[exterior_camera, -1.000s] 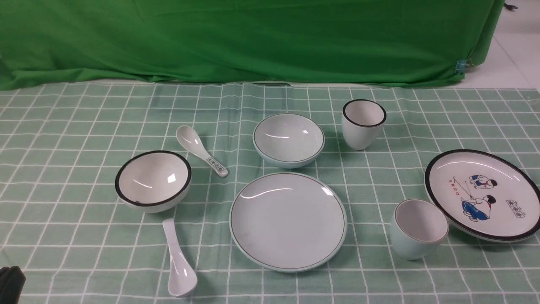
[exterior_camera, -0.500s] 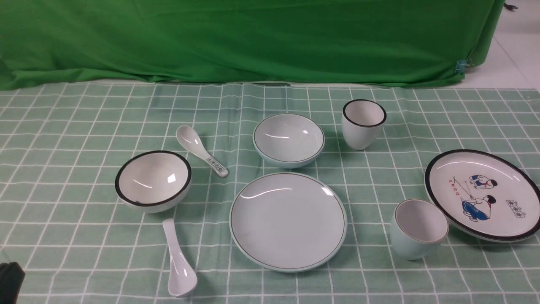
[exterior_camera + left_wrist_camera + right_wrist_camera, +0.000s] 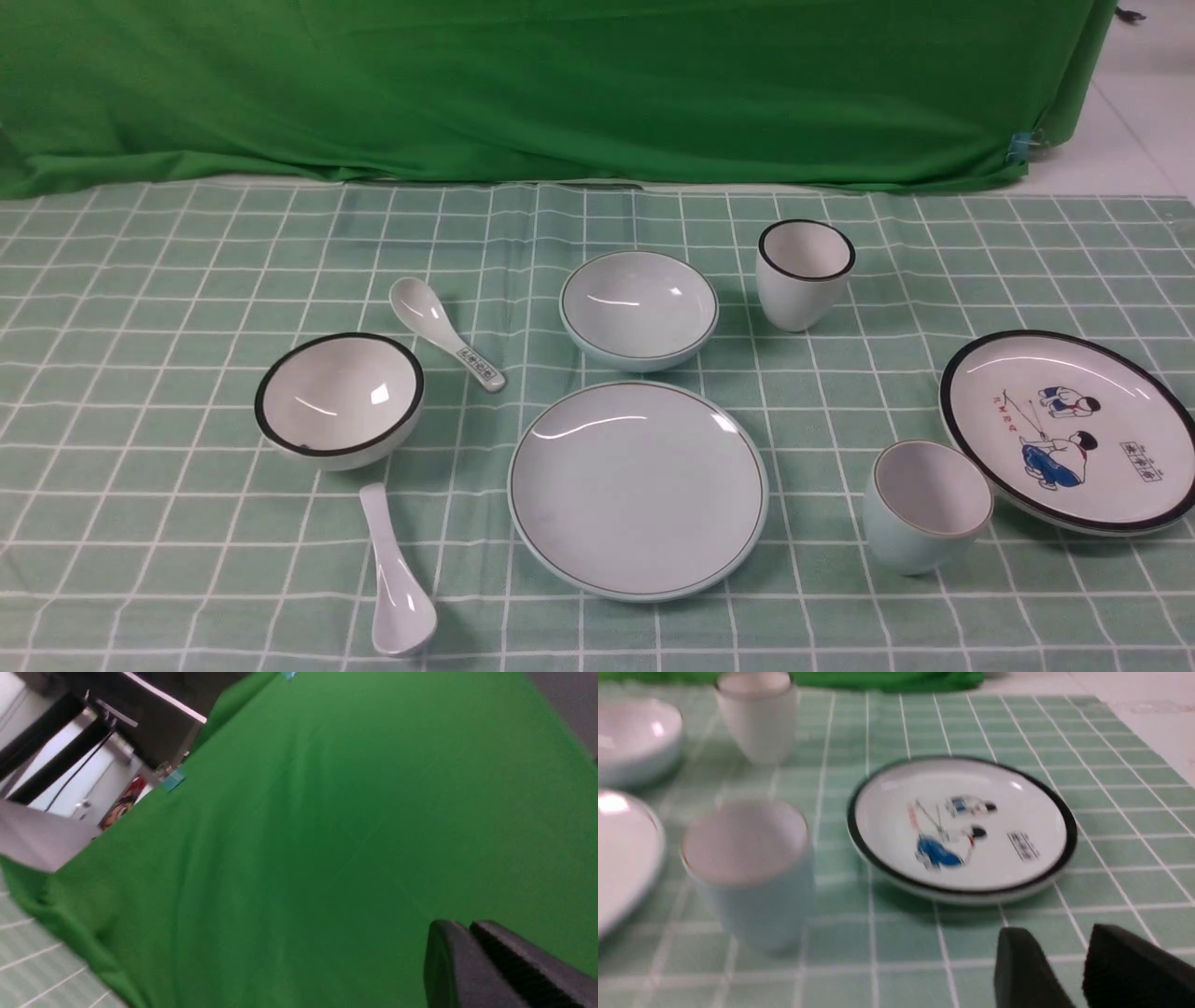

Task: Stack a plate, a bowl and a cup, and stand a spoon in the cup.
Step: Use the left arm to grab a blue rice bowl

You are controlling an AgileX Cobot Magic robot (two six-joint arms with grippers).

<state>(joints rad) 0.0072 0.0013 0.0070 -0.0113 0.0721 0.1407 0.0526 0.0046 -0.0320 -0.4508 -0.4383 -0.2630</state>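
On the table (image 3: 140, 280): plate (image 3: 638, 490) centre by the near edge, bowl (image 3: 639, 308) just behind it, cup (image 3: 924, 504) toward the right edge, spoon (image 3: 397, 579) toward the left — none stacked; left gripper (image 3: 467, 927) clenched, empty; right gripper (image 3: 1059, 939) parted, grasping nothing.

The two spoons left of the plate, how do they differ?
The plain spoon has no markings; the patterned spoon carries a dark print near its handle's end. The plain spoon lies nearer the camera, scoop toward it; the patterned spoon lies farther back, scoop pointing away. Both are white, lying scoop-up on the checked cloth.
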